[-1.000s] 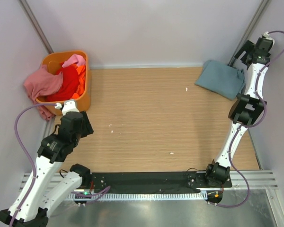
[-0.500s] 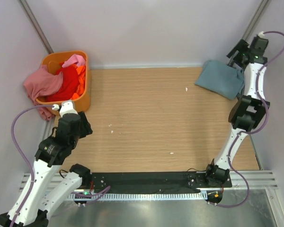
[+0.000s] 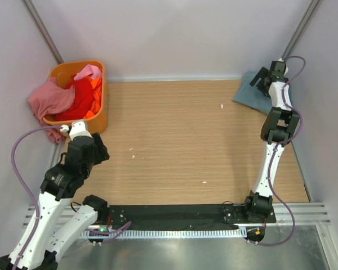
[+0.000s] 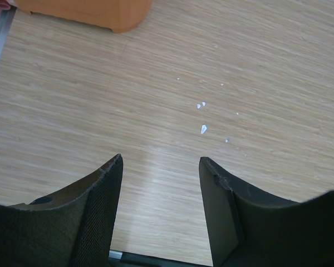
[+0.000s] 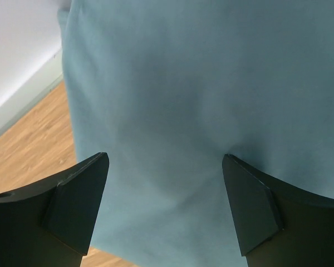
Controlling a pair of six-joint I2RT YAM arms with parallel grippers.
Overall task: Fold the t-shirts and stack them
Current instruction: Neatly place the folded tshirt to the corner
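Observation:
A folded dusty blue-teal t-shirt point(image 3: 250, 93) lies at the table's far right corner and fills the right wrist view point(image 5: 200, 83). My right gripper point(image 3: 263, 77) hangs open just above it, holding nothing point(image 5: 164, 158). Pink point(image 3: 49, 100), red point(image 3: 78, 98) and orange point(image 3: 96, 93) t-shirts are piled in the orange basket point(image 3: 99, 121) at the far left. My left gripper point(image 3: 99, 151) is open and empty over bare wood just in front of the basket point(image 4: 158, 164). No dark grey-green shirt shows.
The basket's corner point(image 4: 100, 14) shows at the top of the left wrist view. Small white specks point(image 4: 202, 117) lie on the wooden table point(image 3: 180, 140). White walls close in the back and both sides.
My right arm has swung left and forward, bringing its gripper from the far right corner to above the blue-teal shirt. My left gripper has hardly shifted.

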